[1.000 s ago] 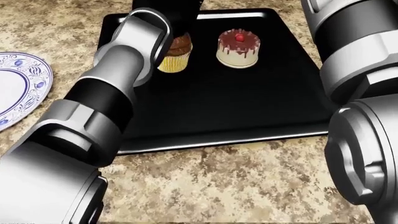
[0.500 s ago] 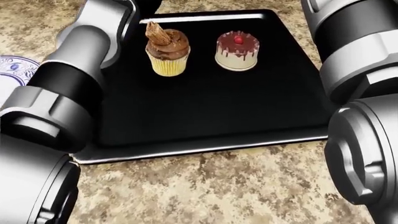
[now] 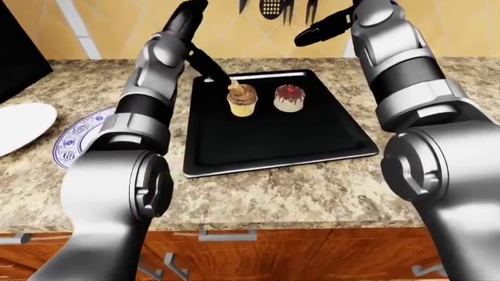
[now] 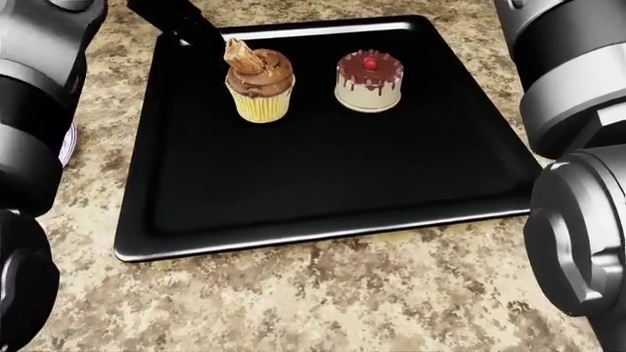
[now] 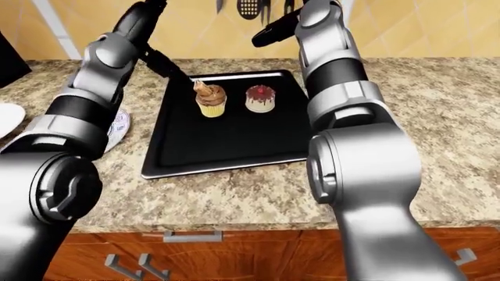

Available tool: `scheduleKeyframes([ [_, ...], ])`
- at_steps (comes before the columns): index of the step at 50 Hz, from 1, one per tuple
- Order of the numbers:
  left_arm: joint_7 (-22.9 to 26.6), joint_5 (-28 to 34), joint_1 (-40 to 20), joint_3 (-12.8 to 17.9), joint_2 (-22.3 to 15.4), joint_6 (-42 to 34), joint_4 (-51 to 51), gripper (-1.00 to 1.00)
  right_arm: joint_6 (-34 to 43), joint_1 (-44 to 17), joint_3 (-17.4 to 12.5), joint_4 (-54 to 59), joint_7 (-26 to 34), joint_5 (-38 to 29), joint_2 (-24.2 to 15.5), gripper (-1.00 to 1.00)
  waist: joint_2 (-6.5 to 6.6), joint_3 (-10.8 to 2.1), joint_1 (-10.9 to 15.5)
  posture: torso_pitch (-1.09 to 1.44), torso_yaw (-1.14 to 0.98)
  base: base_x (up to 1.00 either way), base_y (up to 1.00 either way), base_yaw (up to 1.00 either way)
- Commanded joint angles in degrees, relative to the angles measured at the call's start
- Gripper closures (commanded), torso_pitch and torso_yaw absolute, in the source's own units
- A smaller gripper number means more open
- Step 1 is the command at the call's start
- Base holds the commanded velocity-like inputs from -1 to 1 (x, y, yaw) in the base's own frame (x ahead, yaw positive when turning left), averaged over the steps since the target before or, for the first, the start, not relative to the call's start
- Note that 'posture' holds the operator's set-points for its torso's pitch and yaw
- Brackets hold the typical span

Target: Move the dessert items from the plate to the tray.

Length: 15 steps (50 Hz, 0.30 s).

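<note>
Both dessert items stand upright on the black tray, toward its top edge in the head view: a chocolate cupcake in a pale yellow wrapper with a flake stuck in its frosting, and just to its right, apart from it, a small round cake with chocolate drip and a red cherry on top. The tray lies on the speckled granite countertop. At its left, in the left-eye view, a blue-patterned plate shows partly behind the left arm, with a plain white plate further left. The left hand hangs above the tray's top-left corner, near the cupcake but not touching it, fingers extended and holding nothing. The right hand is raised above the tray, fingers stretched out, empty.
</note>
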<state>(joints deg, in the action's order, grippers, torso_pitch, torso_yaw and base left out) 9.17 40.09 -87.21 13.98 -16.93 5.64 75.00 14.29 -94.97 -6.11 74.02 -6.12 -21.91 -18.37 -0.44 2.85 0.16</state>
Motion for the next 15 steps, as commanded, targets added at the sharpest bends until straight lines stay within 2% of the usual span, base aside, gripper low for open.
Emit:
scheduleKeyframes([
  [1, 0.1, -6.6, -2.9, -0.5, -1.4, 2.8, -3.5, -1.0, -1.3, -2.4, -0.1, -2.3, -0.5, 0.0, -0.8, -1.0, 0.1, -2.22, 0.0, 0.0, 0.0, 0.0, 0.0, 0.0],
  [4, 1.0, -12.4, -3.8, -0.6, -3.3, 2.3, -4.4, -1.0, -0.8, -2.6, -1.0, -2.5, -0.6, 1.0, -1.9, -1.0, 0.16, -2.12, 0.0, 0.0, 0.0, 0.0, 0.0, 0.0],
  [7, 0.4, -14.9, -3.1, -2.3, -5.8, 1.8, -5.1, -1.0, -0.2, -3.3, -2.1, -3.6, -0.1, 2.5, -4.2, -1.0, 0.18, -2.0, 0.0, 0.0, 0.0, 0.0, 0.0, 0.0],
  [8, 0.3, -17.3, -3.5, -1.2, -6.5, 1.1, -5.2, -1.0, 0.1, -3.7, -2.8, -4.2, 0.2, 3.4, -5.2, -1.0, 0.19, -1.96, 0.0, 0.0, 0.0, 0.0, 0.0, 0.0],
  [10, 1.0, -19.4, -3.2, -1.7, -7.9, 1.3, -5.6, -1.0, 0.3, -4.0, -3.1, -5.0, 0.8, 4.5, -6.7, -1.0, 0.25, -1.92, 0.1, 0.0, 0.0, 0.0, 0.0, 0.0],
  [11, 1.8, -21.5, -3.1, -1.0, -8.5, 1.9, -6.0, -1.0, 0.5, -4.2, -3.6, -5.6, 1.6, 5.5, -7.7, -1.0, 0.3, -1.85, 0.1, 0.0, 0.0, 0.0, 0.0, 0.0],
  [15, 3.9, -25.9, -2.0, -1.4, -11.0, 1.8, -7.6, -1.0, 2.1, -4.8, -3.3, -8.4, 3.2, 7.0, -9.9, -1.0, 0.4, -1.63, 0.1, 0.0, 0.0, 0.0, 0.0, 0.0],
])
